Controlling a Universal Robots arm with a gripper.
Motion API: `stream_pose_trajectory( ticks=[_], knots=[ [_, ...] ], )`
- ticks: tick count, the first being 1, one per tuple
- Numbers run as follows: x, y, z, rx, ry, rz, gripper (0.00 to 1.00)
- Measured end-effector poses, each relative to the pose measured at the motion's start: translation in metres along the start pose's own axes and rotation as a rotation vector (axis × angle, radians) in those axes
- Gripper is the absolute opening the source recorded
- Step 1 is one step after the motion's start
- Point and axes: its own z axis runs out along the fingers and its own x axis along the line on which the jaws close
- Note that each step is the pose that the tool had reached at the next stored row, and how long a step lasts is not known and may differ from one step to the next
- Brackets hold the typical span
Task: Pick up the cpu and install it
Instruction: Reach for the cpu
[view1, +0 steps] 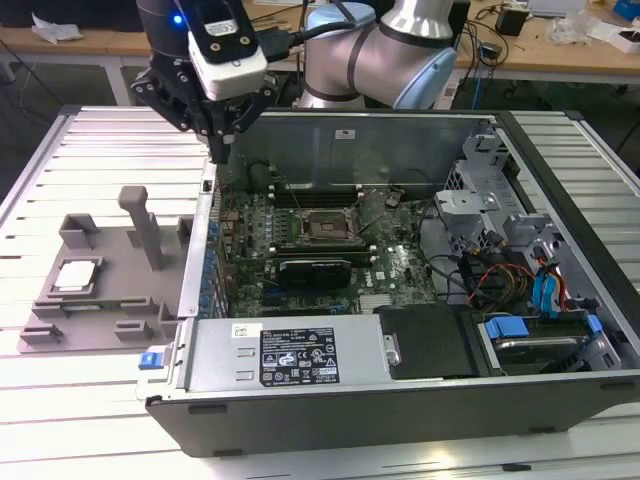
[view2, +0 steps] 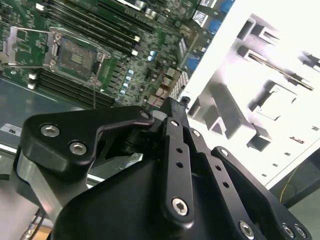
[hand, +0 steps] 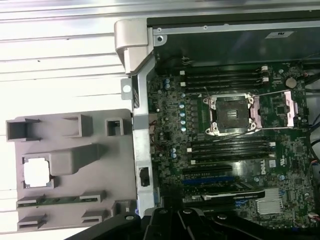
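Your gripper (view1: 221, 150) hangs over the far corner of the case (view1: 400, 410) on the exterior view's left, just above the side wall that faces the tray (view1: 110, 300). In the second wrist view its fingers (view2: 172, 150) run up to one narrow tip and are pressed together, with nothing pinched between them. The tip hovers in the air and touches neither the wall nor the tray.

The cpu (view1: 78, 275) is on the tray, outside the case and well apart from the gripper. You find it in the tray's part toward the exterior view's left, beside the tall post (view1: 143, 225) and on the side of it away from the case. It lies flat in a shallow seat with its pale silver top facing straight up. It is square, so it has no long axis to go by; in the first wrist view the cpu (hand: 36, 171) has its edges square with the edges of the tray (hand: 50, 145) and with the case wall next to it. I cannot tell any corner mark on it.

The socket (view1: 325, 228) sits on the board (view1: 400, 270) in the middle of the case. In the first wrist view the socket (hand: 231, 114) has its cover plate swung open to one side.
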Motion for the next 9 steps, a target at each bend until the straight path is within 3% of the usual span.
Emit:
stream_pose_trajectory(
  ticks=[4, 9],
  knots=[
    [0.0138, -0.0003, -0.0004, 0.0001, 0.0001, 0.0, 0.11],
    [0.0261, -0.0008, -0.0006, 0.0001, 0.0001, 0.0, 0.11]
  ],
)
